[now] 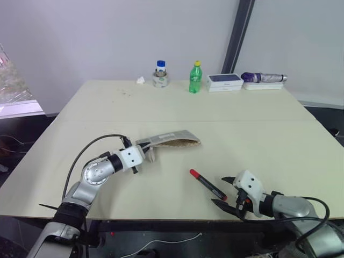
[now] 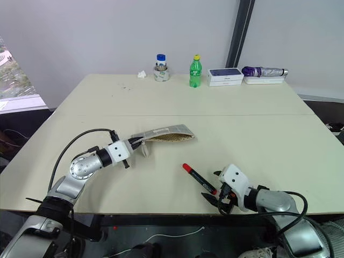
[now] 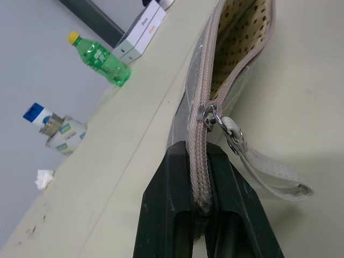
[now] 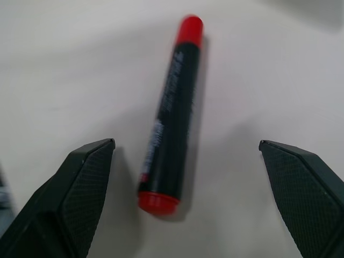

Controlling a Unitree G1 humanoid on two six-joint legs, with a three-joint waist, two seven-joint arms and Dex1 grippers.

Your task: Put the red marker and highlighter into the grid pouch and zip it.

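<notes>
The left claw (image 1: pixel 141 156) is clamped tight on the zipper end of the grid pouch (image 1: pixel 173 140), holding that corner up off the desk (image 1: pixel 258 134). The pouch stretches away from the claw with its mouth gaping open, and the zipper pull (image 3: pixel 214 115) sits just beyond the fingertips (image 3: pixel 167 177). The right claw (image 1: pixel 224 191) stands wide, holding nothing, low over the desk at its near edge. The red marker (image 1: pixel 207 184) lies flat on the desk just ahead of this claw, its near end between the spread fingers and touching neither.
</notes>
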